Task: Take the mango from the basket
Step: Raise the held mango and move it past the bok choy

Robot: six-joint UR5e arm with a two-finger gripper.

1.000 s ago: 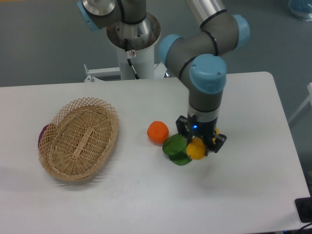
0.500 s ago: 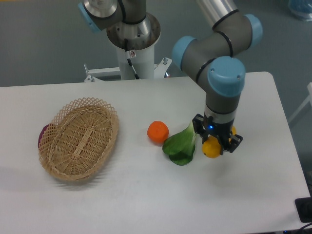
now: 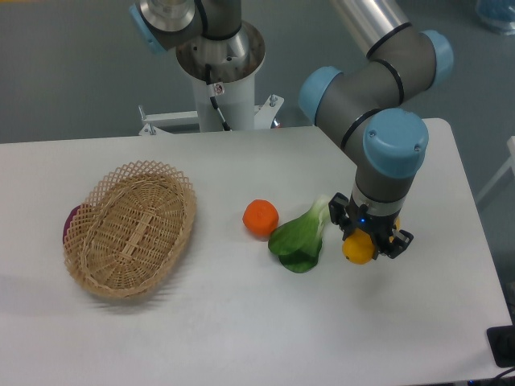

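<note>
I see the mango [image 3: 358,249] closest to me, clamped between the fingers of the gripper [image 3: 368,240], right of the green vegetable [image 3: 299,240] and just beside it. I cannot tell if the mango touches the table [image 3: 241,322]. The orange [image 3: 261,217] lies a little further, left of the vegetable. The basket [image 3: 129,229] stays well apart on the left, with a dark purple thing [image 3: 71,219] at its far-left edge.

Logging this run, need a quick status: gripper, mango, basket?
Gripper shut on mango, right of the leafy green. Basket empty, far left. Orange beside the green, nothing blocking.
</note>
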